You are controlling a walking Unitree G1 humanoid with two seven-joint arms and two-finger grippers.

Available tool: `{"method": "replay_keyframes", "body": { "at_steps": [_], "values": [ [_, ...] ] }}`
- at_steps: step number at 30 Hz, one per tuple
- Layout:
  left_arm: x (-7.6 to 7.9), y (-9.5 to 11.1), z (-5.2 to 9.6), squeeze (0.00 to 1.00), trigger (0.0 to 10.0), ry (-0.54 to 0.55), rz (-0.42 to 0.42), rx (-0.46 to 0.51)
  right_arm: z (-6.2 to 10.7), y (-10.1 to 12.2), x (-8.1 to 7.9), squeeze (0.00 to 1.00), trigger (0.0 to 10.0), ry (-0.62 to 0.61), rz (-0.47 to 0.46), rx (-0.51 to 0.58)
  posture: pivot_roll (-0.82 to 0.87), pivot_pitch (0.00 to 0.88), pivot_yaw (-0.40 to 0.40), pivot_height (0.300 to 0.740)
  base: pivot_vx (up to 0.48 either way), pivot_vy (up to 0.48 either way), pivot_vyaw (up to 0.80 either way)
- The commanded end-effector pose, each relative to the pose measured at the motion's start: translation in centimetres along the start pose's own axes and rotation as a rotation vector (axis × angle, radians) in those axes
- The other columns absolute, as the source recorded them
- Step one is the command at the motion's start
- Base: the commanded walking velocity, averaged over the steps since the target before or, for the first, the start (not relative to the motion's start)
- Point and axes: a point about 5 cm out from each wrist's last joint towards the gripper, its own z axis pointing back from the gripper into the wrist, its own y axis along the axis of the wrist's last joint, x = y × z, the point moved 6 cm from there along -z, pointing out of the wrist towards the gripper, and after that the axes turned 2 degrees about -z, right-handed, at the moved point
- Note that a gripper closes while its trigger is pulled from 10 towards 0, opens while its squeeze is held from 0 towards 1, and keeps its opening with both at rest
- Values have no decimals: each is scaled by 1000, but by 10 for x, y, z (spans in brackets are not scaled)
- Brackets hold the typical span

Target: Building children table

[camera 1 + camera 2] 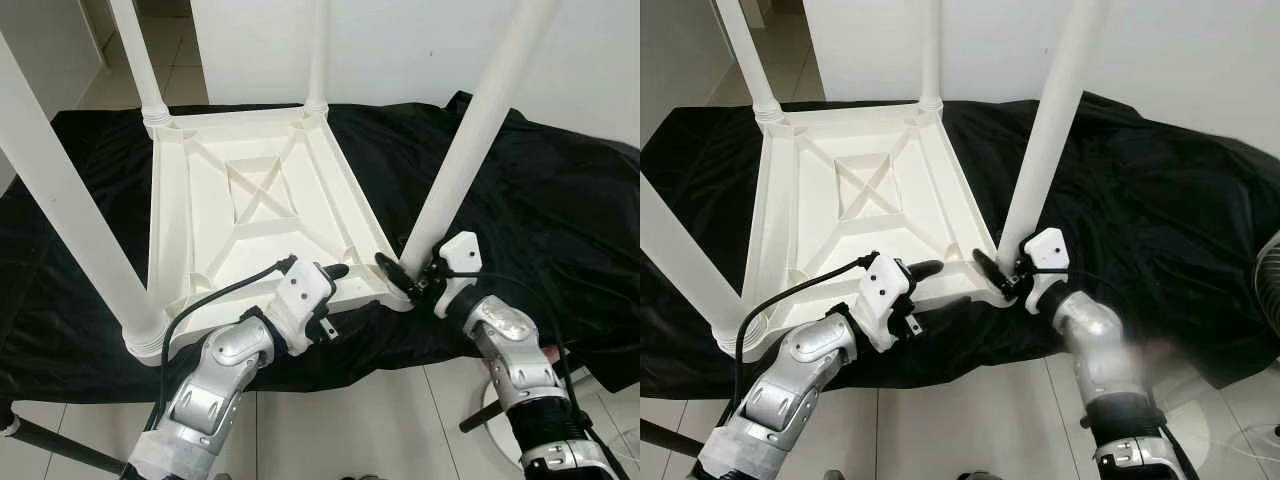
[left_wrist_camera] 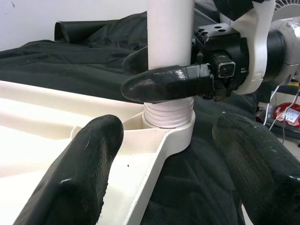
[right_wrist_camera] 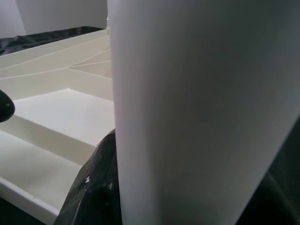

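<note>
The upper ends of the four white cylindrical plastic legs (image 1: 470, 150) are cut off by the top or left edge, the right silver forearm (image 1: 1110, 365) is blurred, and the right gripper's far finger is hidden behind the near-right leg (image 3: 197, 112).

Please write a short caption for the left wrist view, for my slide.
Right gripper clasps the white table leg just above its threaded socket, left gripper open nearby.
</note>
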Motion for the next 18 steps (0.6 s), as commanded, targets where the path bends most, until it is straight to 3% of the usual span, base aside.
{"method": "replay_keyframes", "body": {
  "at_steps": [1, 6, 7, 10, 18],
  "values": [
    [2, -4, 1, 0, 10000, 2, 12, -14, 3, -7, -1, 0, 0, 17, -6, -32, -43, 64, -46, 740, 0, 0, 0],
    [2, -4, 1, 0, 10000, 11, 12, -16, 7, -11, -3, 0, 0, 10, -50, -40, -44, 65, -50, 740, 0, 0, 0],
    [2, -4, 0, 0, 10000, 13, 16, -15, 7, -11, -2, 0, 10000, -10, -72, -37, -47, 64, -50, 740, 0, 0, 0],
    [4, -3, 0, 0, 10000, 14, 26, -12, 4, -4, -1, 0, 10000, -83, -124, -12, -53, 65, -48, 740, 0, 0, 0],
    [6, -5, 2, 0, 10000, 10, 23, -19, 2, -4, 3, 0, 10000, -331, -144, -8, -51, 61, -52, 740, 0, 0, 0]
  ]
}}
